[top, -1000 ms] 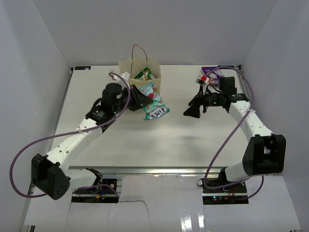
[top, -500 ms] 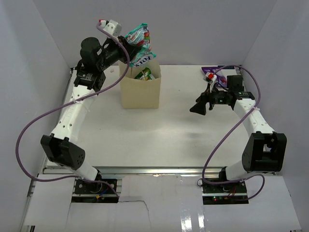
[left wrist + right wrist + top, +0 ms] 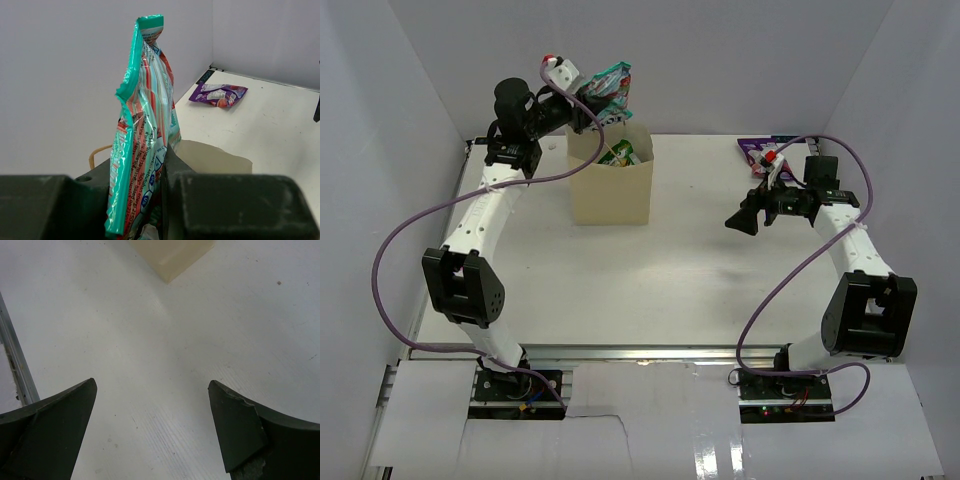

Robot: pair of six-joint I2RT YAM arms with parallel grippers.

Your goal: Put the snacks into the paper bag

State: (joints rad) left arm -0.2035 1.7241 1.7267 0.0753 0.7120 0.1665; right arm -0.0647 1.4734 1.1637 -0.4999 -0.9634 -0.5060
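The tan paper bag [image 3: 610, 190] stands upright at the back left of the table, with a green-yellow packet [image 3: 618, 153] showing inside its mouth. My left gripper [image 3: 590, 108] is shut on the teal-green pouch [image 3: 611, 84] and holds it upright just above the bag's opening. In the left wrist view the pouch [image 3: 145, 120] stands between my fingers, with the bag's rim [image 3: 215, 157] and a handle [image 3: 97, 152] below. A purple-white packet [image 3: 756, 148] lies at the back right and shows in the left wrist view [image 3: 218, 95]. My right gripper [image 3: 742, 220] is open and empty above bare table [image 3: 152, 385].
White walls close in the table on the left, back and right. The bag's base corner [image 3: 172, 255] shows at the top of the right wrist view. A metal rail [image 3: 17, 365] runs along the table edge.
My left arm has lifted the teal-green pouch from in front of the bag to above its mouth. My right gripper has drifted slightly right, staying open.
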